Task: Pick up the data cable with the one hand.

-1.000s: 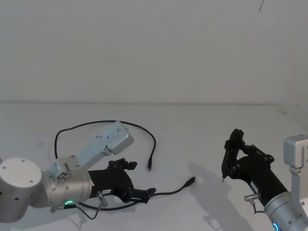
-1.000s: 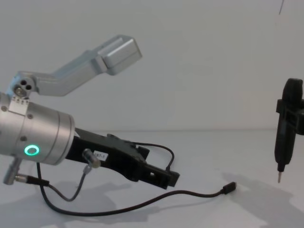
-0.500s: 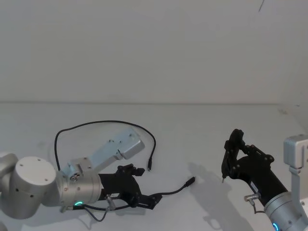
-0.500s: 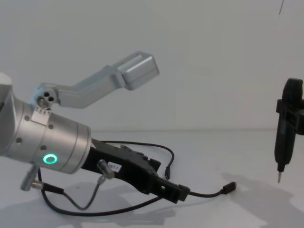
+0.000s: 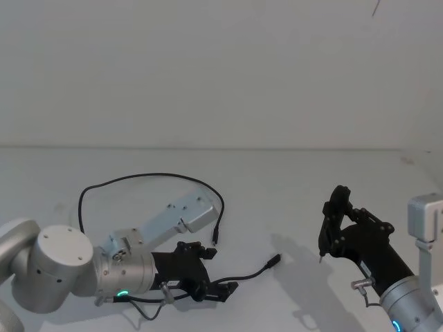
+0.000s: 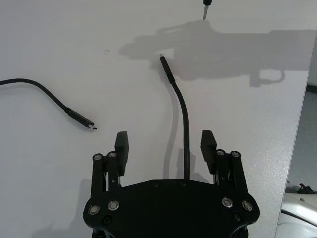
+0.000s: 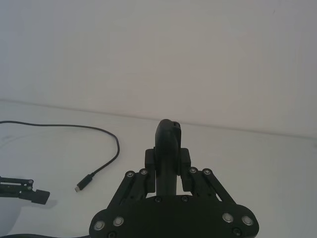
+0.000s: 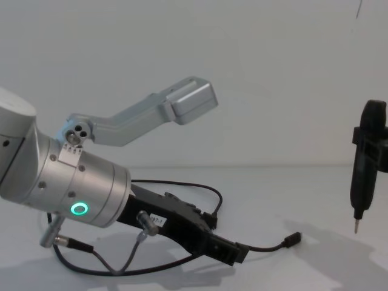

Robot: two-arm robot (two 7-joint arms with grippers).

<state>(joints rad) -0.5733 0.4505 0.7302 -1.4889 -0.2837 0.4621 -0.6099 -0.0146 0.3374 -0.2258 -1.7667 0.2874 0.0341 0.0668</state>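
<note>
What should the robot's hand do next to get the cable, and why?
Probably close the left gripper: its fingers stand open low over the table with the cable running between them, so a squeeze should catch it. The right gripper idles aside, holding its tool.

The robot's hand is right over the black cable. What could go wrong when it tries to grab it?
The data cable runs between the open jaws of the left gripper, but nearer one side, and it is thin, so it might slip out as they close. The jaws look very low over the table, so they could scrape it. The right gripper, holding its pointed tool, is parked off to the right.
</note>
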